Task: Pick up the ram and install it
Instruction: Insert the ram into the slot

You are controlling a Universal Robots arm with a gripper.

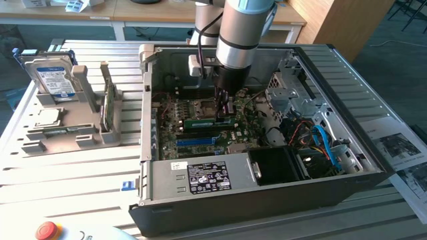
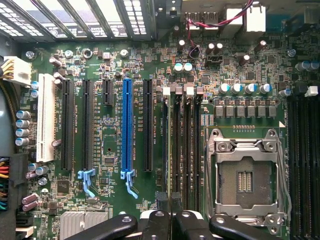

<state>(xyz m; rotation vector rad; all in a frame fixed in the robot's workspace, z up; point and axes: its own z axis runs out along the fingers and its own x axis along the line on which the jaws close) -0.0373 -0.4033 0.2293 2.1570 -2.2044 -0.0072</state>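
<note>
1. While the long, thin green circuit-board ram (image 1: 208,121) stands along the black plastic memory slots (image 2: 186,150), judged best practice is keeping it square and pressing evenly.
2. The black metal gripper (image 2: 170,205) is closed narrowly, pinching the ram's upper edge.
3. Beyond, the silver metal processor socket (image 2: 245,175) lies apart, untouched.

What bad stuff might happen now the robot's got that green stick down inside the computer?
1. The jaws are shut on the ram over the narrow memory slots. If it is a bit crooked, it might jam or bend instead of sliding in.
2. The bare CPU socket sits right beside those slots. A sideways slip might hit it.
3. Red wires lie nearby and might snag the arm.
</note>
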